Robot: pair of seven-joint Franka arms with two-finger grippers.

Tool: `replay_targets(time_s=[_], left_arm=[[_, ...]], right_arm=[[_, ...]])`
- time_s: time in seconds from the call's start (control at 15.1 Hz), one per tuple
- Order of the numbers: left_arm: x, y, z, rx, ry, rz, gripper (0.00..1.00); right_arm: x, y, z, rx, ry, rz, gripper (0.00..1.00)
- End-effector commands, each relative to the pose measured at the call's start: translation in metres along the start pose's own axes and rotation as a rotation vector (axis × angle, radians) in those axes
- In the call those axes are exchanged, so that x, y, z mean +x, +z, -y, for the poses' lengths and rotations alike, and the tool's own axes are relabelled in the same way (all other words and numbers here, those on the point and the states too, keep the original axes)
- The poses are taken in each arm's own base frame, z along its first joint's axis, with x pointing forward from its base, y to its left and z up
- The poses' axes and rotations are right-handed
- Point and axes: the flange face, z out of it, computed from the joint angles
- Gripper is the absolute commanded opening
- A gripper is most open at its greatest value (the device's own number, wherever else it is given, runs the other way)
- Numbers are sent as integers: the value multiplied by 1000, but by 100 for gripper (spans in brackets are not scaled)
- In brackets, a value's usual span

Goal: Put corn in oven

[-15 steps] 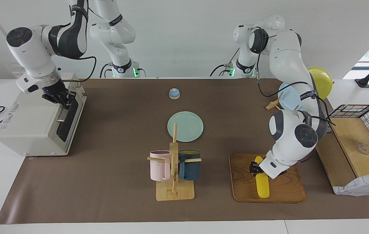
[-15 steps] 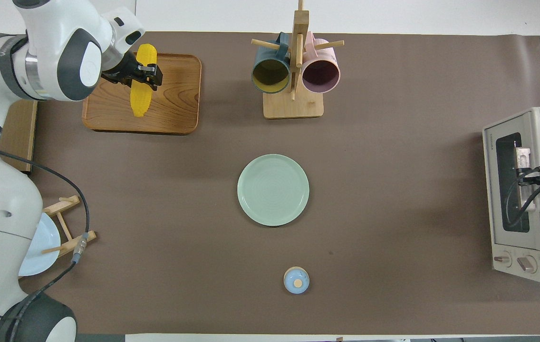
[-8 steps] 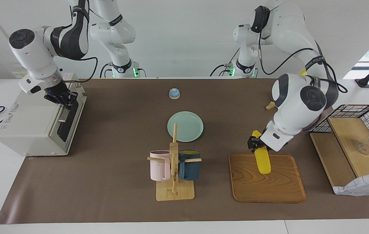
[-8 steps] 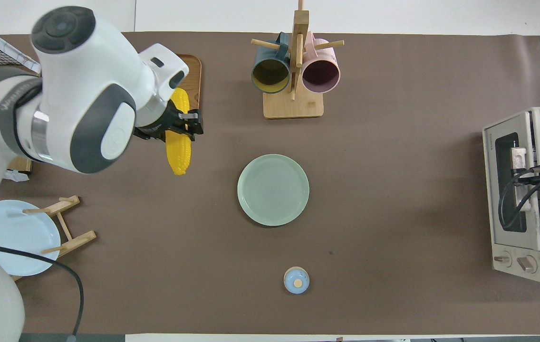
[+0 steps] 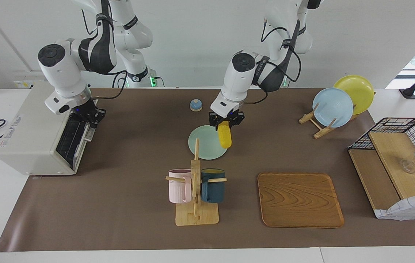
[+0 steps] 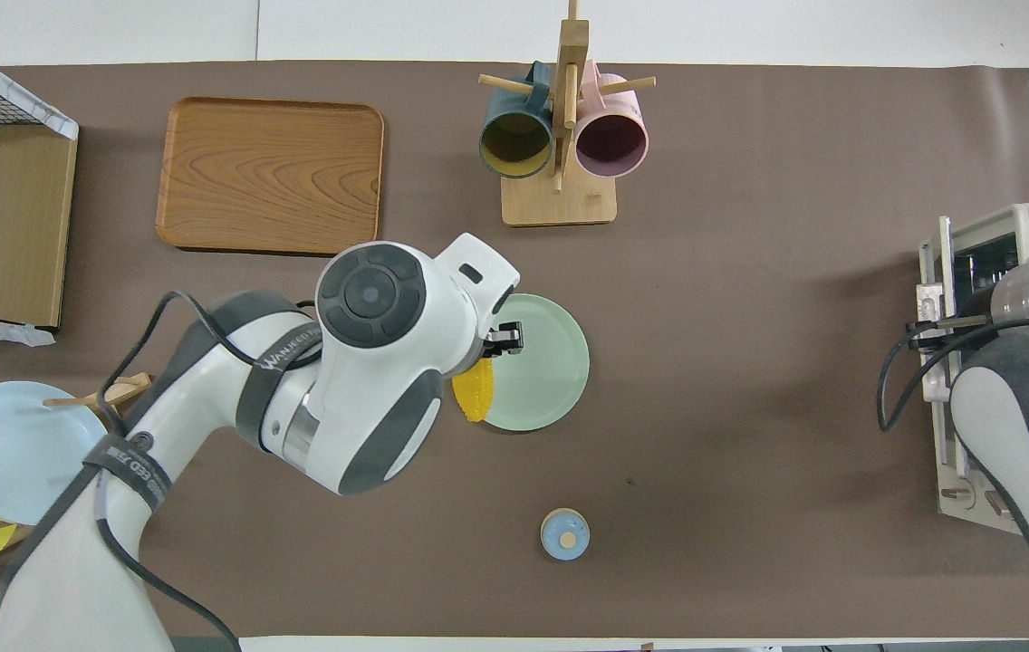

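Over the green plate (image 5: 207,142) at the middle of the desk (image 5: 127,204) hangs the corn (image 5: 224,134), clenched at its upper end in the left end effector (image 5: 226,122) and tilted downward, clear of the plate's surface as far as the facing view shows. Toward the right arm's end of the desk from that plate stands the oven (image 5: 32,135), and the right end effector (image 5: 90,117) is clamped shut at the top edge of its door (image 5: 69,138), which leans partly outward, so the rack inside shows. By the look of it, the task stands about midway: the cob is picked up and in transit, the door is only partly down, and what remains is to finish lowering it, lower the cob onto the plate and let it go there, and then get it into the oven. Compared with a second ago, the cob has left the wooden tray (image 5: 300,199), which now lies bare toward the left arm's end from the plate, and the oven door, then nearly flush, has swung open some way.
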Motion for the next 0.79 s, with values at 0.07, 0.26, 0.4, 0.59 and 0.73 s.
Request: replay_targets(time_s=[0.07,0.26,0.4,0.59,0.73], left_arm=[[-6,36,-15,-41,-27,-35,0],[-6,59,-29,-48,-30,-37,0],[-6,60,-30,-49,-27,-38,0],[-9,61,-31,-45,-8,-34,1],[-8,60,-30,-41,-12,-30,100]], right_arm=[[23,47,2,-13,26,-53,0],[27,46,25,-13,18,-72,0],[26,62,37,-11,13,-91,0],[31,90,41,-12,13,-87,0],[33,101,42,-10,15,-79,0]])
